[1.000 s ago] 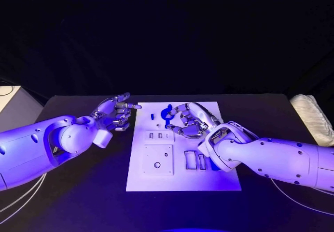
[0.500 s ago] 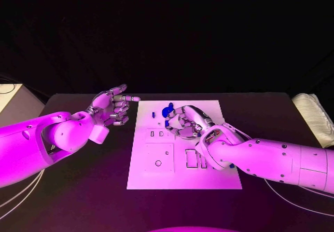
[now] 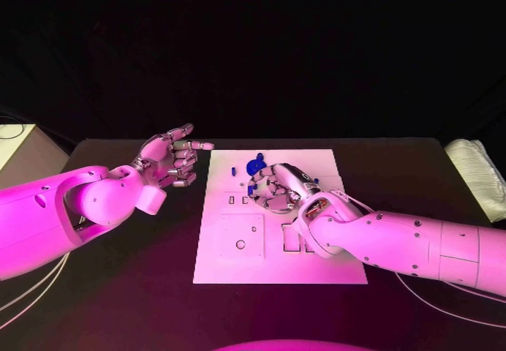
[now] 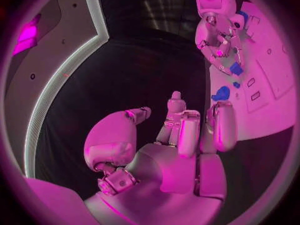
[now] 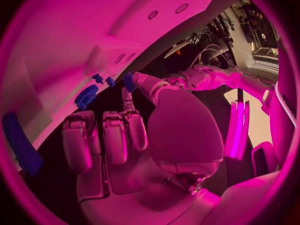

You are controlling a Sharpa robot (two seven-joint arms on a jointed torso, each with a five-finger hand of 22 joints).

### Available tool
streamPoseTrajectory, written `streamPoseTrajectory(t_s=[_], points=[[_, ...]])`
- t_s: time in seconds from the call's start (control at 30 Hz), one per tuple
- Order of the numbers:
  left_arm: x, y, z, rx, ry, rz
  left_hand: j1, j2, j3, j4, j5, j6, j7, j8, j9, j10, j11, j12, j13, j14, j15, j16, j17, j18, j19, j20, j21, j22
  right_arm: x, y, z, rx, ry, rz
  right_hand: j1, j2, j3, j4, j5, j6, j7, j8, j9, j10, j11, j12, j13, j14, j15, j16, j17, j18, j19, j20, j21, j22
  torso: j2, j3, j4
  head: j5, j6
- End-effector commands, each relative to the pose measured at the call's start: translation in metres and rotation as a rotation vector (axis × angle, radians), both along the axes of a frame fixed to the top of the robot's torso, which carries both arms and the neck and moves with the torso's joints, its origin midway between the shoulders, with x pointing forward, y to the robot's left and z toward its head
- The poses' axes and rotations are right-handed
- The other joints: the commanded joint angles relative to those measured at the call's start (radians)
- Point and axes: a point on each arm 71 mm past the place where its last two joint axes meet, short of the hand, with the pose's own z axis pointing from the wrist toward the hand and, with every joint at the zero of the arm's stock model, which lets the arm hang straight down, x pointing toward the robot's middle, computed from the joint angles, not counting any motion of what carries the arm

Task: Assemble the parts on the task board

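The white task board (image 3: 316, 263) lies in the middle of the black table. A curved blue part (image 3: 254, 167) sits near its far edge, and a tiny blue part (image 3: 231, 173) lies just left of it. My right hand (image 3: 277, 188) hovers over the far half of the board with its fingers curled in. Its thumb and a finger pinch a small blue part (image 5: 128, 81), also seen as a small blue part (image 4: 235, 68) from the left wrist. My left hand (image 3: 171, 159) is raised off the board's far left corner, fingers apart and holding nothing.
The board has a square recess (image 3: 240, 238) and narrow slots (image 3: 290, 238) in its near half. A long blue part (image 5: 19, 142) lies on the board beside my right hand. A pale box (image 3: 16, 146) stands at the table's left edge and a white bundle (image 3: 477, 175) at its right.
My right hand has drawn slightly back and left over the board, still pinching the small part. My left hand has risen a little and stays empty.
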Motion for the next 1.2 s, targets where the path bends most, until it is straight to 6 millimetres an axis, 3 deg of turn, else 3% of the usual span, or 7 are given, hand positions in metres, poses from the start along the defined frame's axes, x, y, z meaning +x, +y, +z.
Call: streamPoseTrajectory(t_s=[0.03,0.37,1.2], points=[[-0.0005,-0.0026,0.0024,-0.02,-0.011,-0.018,0.012,0.001,0.002,-0.004,0.0,-0.007,-0.003,-0.004,0.0,-0.008,0.001,-0.006,0.0,0.077,0.007,-0.006,0.201,0.006,-0.007,0.0,-0.004,-0.001,0.0003,0.0009,-0.0028,-0.024,0.0,0.008,0.001,0.003,-0.001,-0.007,-0.005,0.002,-0.005,0.005,0.001,0.024,0.005,0.004,0.175,0.104,0.001,0.004,0.263,-0.007,0.105,-0.001,0.005,0.263,0.0,-0.0002,0.0008,0.002,-0.002],[-0.0008,-0.0027,0.0022,-0.011,-0.013,-0.023,0.014,-0.001,0.0,-0.004,0.0,-0.008,-0.003,-0.005,0.0,-0.007,0.002,-0.005,0.002,0.077,0.007,-0.006,0.202,0.006,-0.007,0.001,-0.004,0.0,0.0009,-0.0002,-0.0083,-0.06,0.021,0.006,0.001,0.004,-0.001,-0.007,-0.005,0.003,-0.005,0.005,0.001,0.025,0.004,0.005,0.175,0.104,0.0,0.004,0.263,-0.007,0.105,-0.001,0.005,0.263,0.0,-0.0002,-0.0016,0.004,-0.005],[-0.0007,-0.002,0.0015,0.005,-0.012,-0.029,0.017,-0.003,-0.001,-0.004,-0.001,-0.008,-0.002,-0.005,0.0,-0.009,0.002,-0.005,0.001,0.078,0.008,-0.005,0.203,0.006,-0.007,0.001,-0.004,0.0,-0.0012,0.0012,-0.012,-0.1,0.049,0.016,0.0,0.004,-0.001,-0.007,-0.006,0.004,-0.006,0.006,0.001,0.024,0.004,0.004,0.174,0.103,0.0,0.003,0.261,-0.007,0.105,-0.002,0.005,0.263,0.0,-0.0008,-0.0004,0.003,-0.009]])
